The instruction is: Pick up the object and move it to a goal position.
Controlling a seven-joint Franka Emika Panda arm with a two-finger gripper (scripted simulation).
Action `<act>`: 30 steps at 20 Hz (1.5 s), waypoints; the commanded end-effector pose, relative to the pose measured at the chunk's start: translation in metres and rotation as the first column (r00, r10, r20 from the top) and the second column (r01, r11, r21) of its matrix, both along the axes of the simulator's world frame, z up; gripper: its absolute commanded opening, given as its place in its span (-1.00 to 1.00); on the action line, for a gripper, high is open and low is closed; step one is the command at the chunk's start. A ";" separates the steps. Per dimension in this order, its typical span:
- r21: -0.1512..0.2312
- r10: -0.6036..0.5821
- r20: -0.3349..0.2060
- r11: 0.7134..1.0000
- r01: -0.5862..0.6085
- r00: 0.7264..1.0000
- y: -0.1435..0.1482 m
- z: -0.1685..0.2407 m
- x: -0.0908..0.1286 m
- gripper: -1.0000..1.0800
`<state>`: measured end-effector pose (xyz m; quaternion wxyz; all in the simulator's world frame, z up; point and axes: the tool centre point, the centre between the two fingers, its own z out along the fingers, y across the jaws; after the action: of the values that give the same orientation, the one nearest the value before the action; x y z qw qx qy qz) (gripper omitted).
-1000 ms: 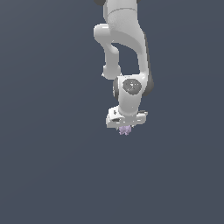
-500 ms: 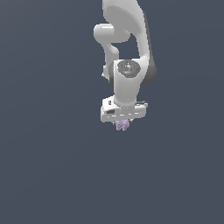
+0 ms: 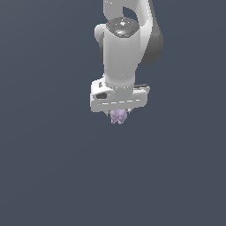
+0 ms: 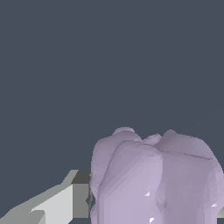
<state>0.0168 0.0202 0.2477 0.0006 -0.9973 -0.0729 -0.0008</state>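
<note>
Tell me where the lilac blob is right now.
In the exterior view the lilac blob sits near the frame's centre, directly beneath the white gripper, between its fingers. In the wrist view it fills the foreground beside one grey finger.

The object [image 3: 118, 116] sits directly under the tool [image 3: 118, 114], tucked up against the underside of the wide hand body, with only its lower lobes showing below that body. The arm [image 3: 126, 44] rises straight above the object. In the wrist view the object [image 4: 153, 179] lies just beside one finger [image 4: 65, 201], touching it or nearly so.
</note>
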 end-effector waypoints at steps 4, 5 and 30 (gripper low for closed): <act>0.000 0.000 -0.001 1.000 0.000 1.000 -0.015 0.056 0.012 -1.00; 0.000 0.000 -0.001 1.000 0.000 1.000 -0.018 0.065 0.014 -1.00; -0.001 0.000 -0.001 1.000 0.000 1.000 -0.060 0.216 0.053 -1.00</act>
<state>0.0678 -0.0381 0.4580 0.0001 -0.9973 -0.0728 -0.0002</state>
